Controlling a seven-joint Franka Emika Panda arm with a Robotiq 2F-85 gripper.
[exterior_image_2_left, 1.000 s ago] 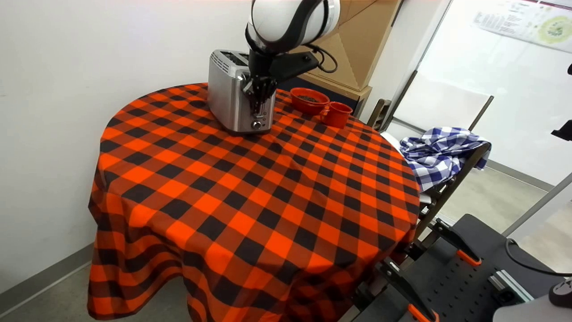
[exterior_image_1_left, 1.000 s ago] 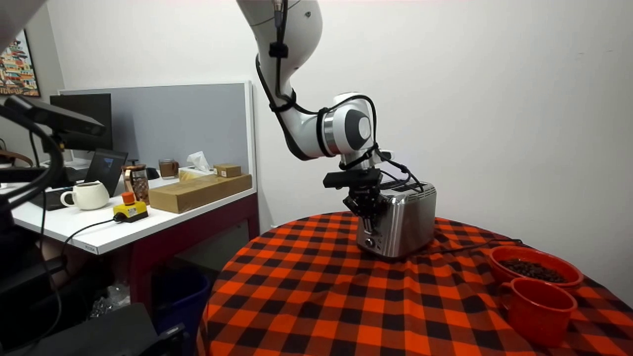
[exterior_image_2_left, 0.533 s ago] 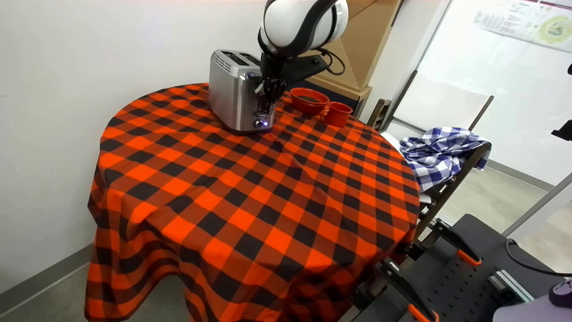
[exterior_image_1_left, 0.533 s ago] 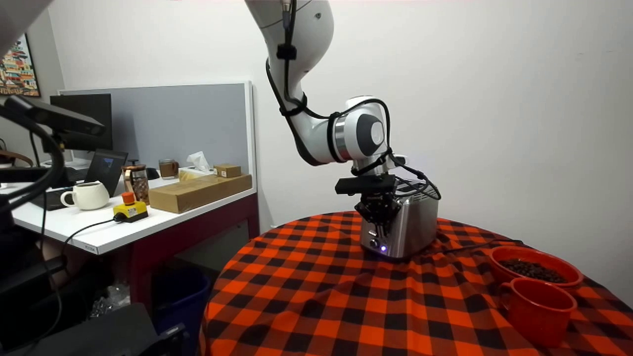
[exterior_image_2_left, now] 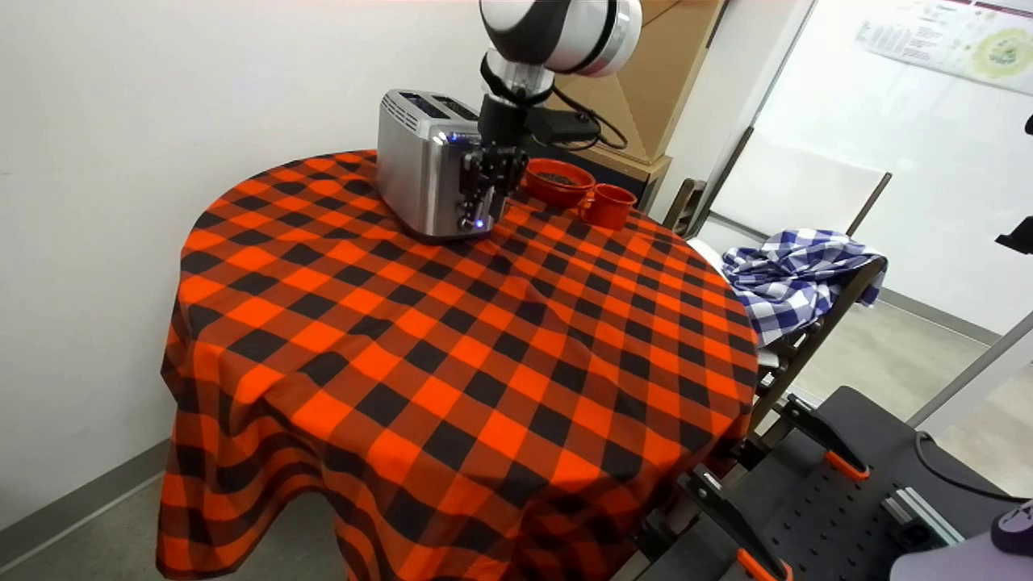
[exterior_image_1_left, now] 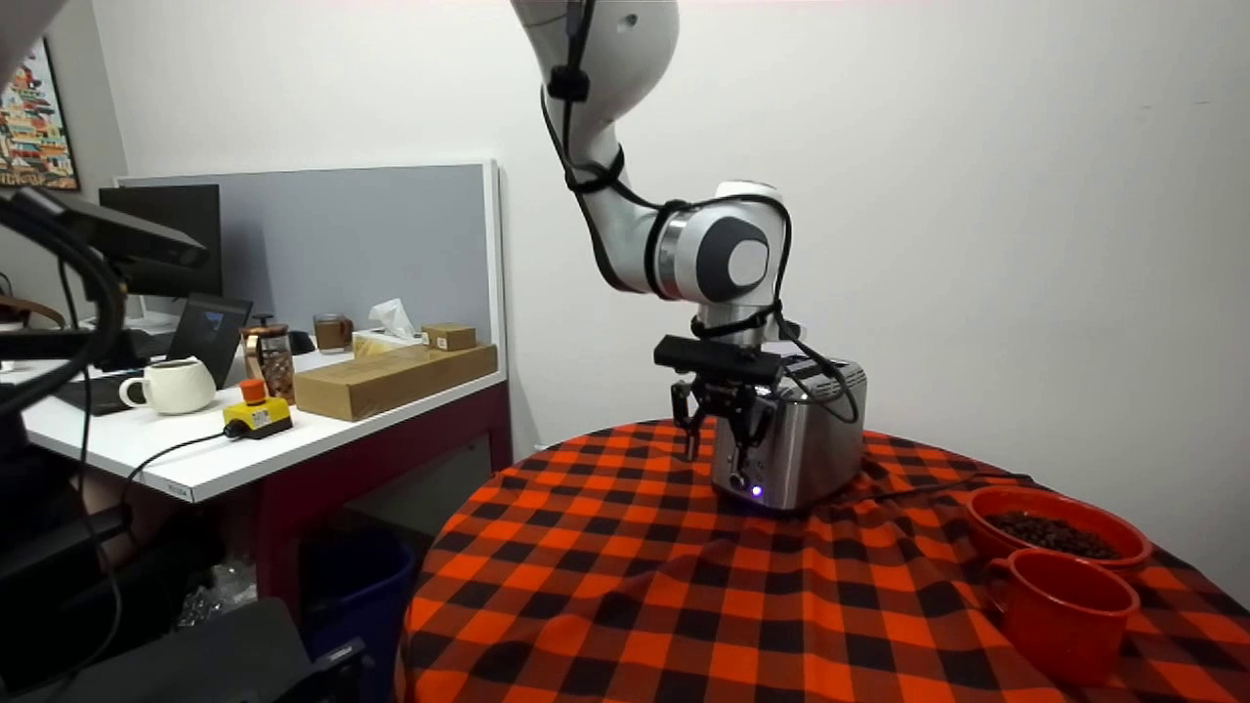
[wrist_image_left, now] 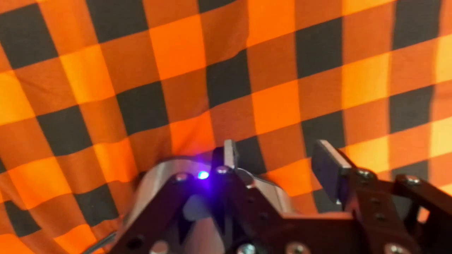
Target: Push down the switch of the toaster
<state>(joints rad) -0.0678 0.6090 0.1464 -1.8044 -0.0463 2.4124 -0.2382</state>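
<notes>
The silver toaster (exterior_image_1_left: 815, 444) stands upright on the checked tablecloth, its control end towards my gripper (exterior_image_1_left: 716, 467). A small blue-violet light (exterior_image_1_left: 756, 491) glows low on that end, and it also shows in the wrist view as a light (wrist_image_left: 203, 175) beside one finger. The switch is hidden behind my gripper (exterior_image_2_left: 483, 216). In the wrist view the jaws of my gripper (wrist_image_left: 275, 151) stand apart with tablecloth and part of the toaster seen between them. One finger (wrist_image_left: 229, 153) overlaps the toaster's edge; the other finger (wrist_image_left: 326, 169) is off to its side. Whether any finger touches the toaster, I cannot tell.
A red bowl (exterior_image_1_left: 1138, 542) of dark beans and a red mug (exterior_image_1_left: 1069, 625) sit near the table's edge. The toaster's black cord (exterior_image_1_left: 942, 486) runs along the cloth. A wall rises close behind the table (exterior_image_2_left: 484, 363). A desk with boxes stands alongside.
A second ago the jaws were together against the toaster's end; they have now spread. The toaster's light came on. My wrist has shifted right in both exterior views.
</notes>
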